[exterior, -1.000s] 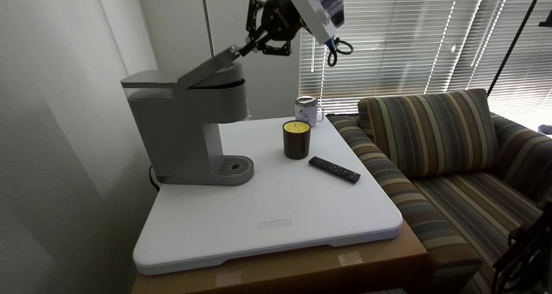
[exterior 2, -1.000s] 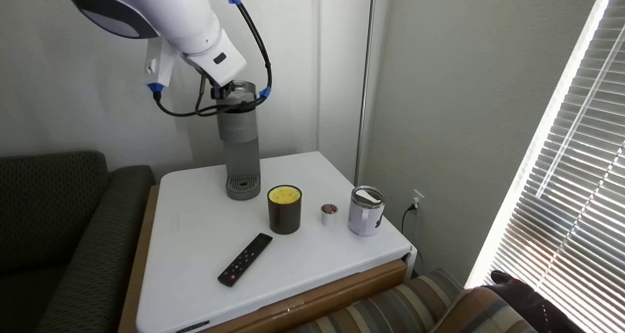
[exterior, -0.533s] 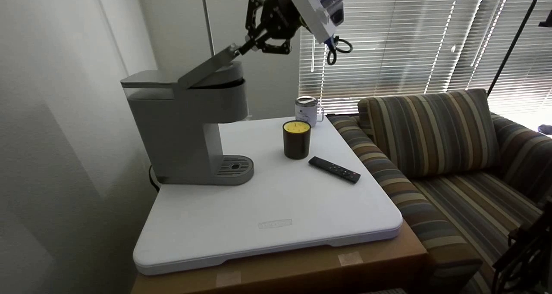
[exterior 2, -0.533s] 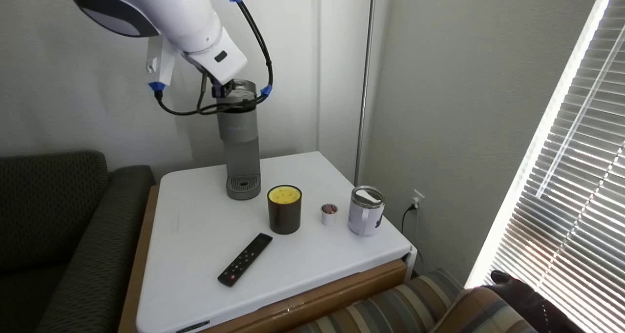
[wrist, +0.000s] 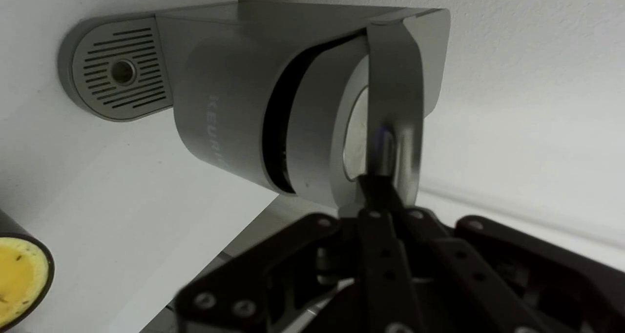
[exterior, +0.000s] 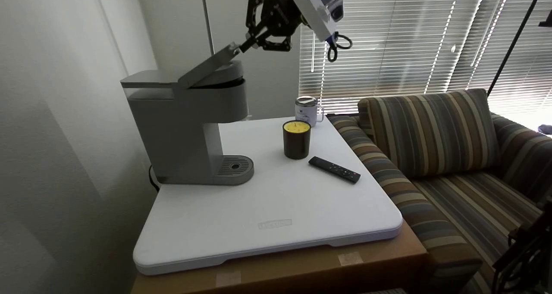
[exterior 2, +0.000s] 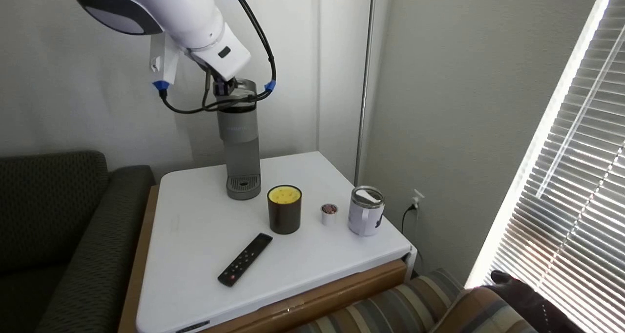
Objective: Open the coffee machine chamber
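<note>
The tall grey coffee machine [exterior: 168,134] stands at the table's far side in an exterior view; it also shows in an exterior view from the side [exterior 2: 241,157]. The chamber [exterior: 222,102] is its overhanging head. Its lever handle [exterior: 207,70] slants upward, and a dark gap [wrist: 279,118] shows under the rounded lid [wrist: 317,113] in the wrist view. My gripper [exterior: 244,47] is shut, its fingertips together against the handle's raised front end. In the wrist view the gripper [wrist: 378,180] sits at the handle's [wrist: 395,93] lid-facing side. The chamber's inside is mostly hidden.
A dark yellow-topped candle [exterior 2: 284,211], a small pod [exterior 2: 329,215], a lidded mug [exterior 2: 366,212] and a black remote [exterior 2: 245,260] stand or lie on the white table [exterior 2: 195,230]. A striped couch [exterior: 431,134] and a wall [exterior: 77,134] flank the table.
The gripper and arm have risen slightly, and the handle's front end has tilted up a little with them. The objects on the table have not moved.
</note>
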You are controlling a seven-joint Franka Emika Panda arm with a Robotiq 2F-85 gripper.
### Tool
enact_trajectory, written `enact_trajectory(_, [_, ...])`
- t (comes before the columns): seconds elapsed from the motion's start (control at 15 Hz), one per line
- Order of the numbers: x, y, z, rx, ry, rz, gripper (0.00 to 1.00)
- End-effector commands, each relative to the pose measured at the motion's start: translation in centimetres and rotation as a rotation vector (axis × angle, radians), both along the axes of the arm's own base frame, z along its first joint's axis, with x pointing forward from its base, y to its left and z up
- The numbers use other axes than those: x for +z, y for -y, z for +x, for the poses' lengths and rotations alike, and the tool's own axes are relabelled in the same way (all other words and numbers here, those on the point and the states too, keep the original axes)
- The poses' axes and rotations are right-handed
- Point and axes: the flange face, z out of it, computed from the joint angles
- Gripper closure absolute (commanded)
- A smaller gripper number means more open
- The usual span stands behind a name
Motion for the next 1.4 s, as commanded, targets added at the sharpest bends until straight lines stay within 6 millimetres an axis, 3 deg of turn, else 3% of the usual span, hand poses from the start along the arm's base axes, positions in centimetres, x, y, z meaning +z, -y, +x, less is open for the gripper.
enact_trajectory(0.0, [1.0, 0.4, 0.9, 0.016, 0.022, -0.005, 1.0])
enact_trajectory(1.33, [2.5, -1.1, 2.6, 0.07, 0.047, -0.072, 1.0])
